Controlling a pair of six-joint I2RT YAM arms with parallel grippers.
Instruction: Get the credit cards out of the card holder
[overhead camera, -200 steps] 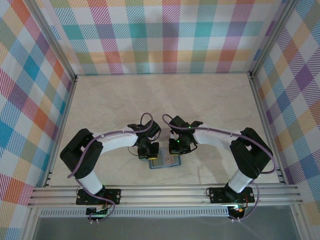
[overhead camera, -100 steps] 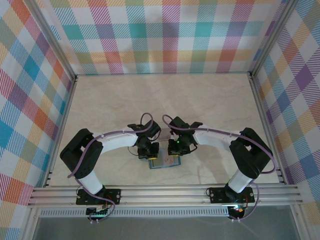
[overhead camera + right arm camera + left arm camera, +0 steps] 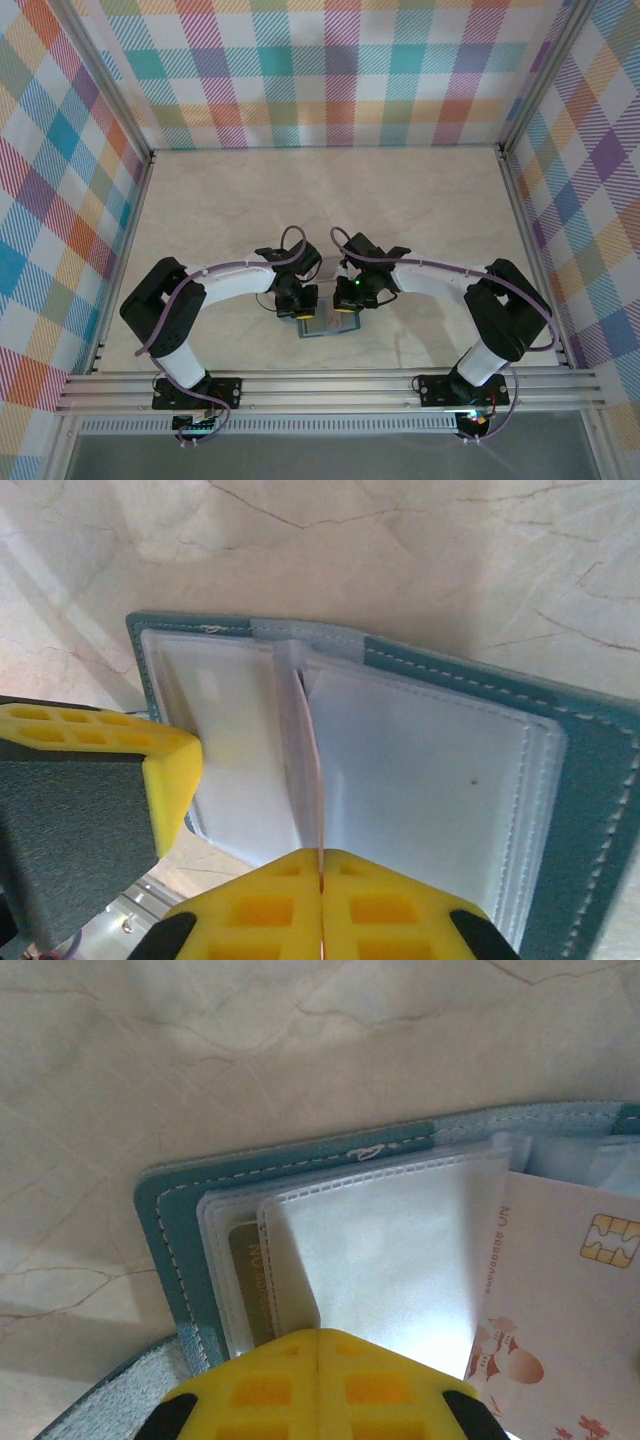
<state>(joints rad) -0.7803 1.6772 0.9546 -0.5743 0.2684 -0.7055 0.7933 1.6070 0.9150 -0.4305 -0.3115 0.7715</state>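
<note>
left gripper (image 3: 318,1338) stayed closed, tips down on card holder (image 3: 165,1230) at near edge of table (image 3: 420,210) | right gripper (image 3: 321,858) shifted left, clamped on whitish-pink card (image 3: 560,1310)

- card holder (image 3: 165,1220): teal-blue outside, pale stitching, milky see-through pockets
- whitish-pink card (image 3: 560,1290): gold chip, red markings
- left gripper (image 3: 318,1345), right gripper (image 3: 322,865): both yellow
- table (image 3: 200,1050): cream, marble-veined
- walls (image 3: 330,70): pastel multicolour plaid

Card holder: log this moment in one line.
card holder open on table | left gripper shut over sleeves | right gripper shut on white-pink card | dark card sleeved
</note>
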